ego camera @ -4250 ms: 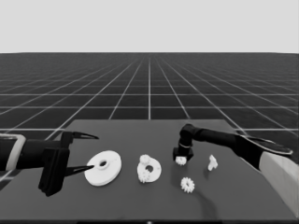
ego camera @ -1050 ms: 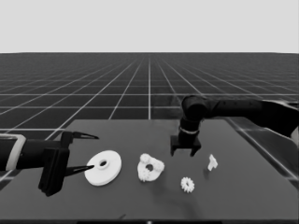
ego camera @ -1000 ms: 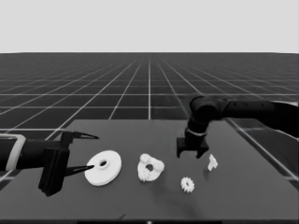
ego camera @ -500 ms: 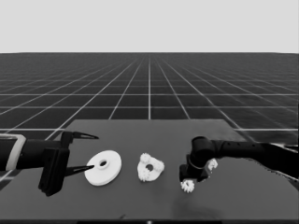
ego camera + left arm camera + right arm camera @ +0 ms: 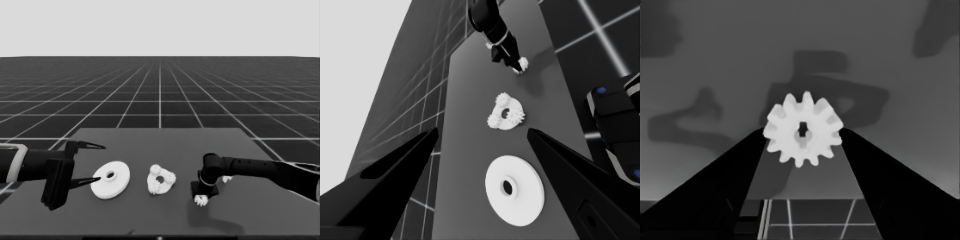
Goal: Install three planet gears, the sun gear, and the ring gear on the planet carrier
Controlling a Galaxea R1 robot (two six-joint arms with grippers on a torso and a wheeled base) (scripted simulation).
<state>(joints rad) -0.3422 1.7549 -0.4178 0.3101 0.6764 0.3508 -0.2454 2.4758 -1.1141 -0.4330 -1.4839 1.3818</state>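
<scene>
Right wrist view shows my right gripper (image 5: 802,131) clamped on a gear (image 5: 803,135), its fingertips touching both sides. On the head camera that gear (image 5: 201,200) sits low over the desk (image 5: 240,145), right of the smaller round part (image 5: 161,179) carrying three gears. My left gripper (image 5: 95,163) waits apart beside the larger round part (image 5: 110,179)

The smaller round part lies between larger round part (image 5: 111,179) and right gripper (image 5: 202,196)
</scene>
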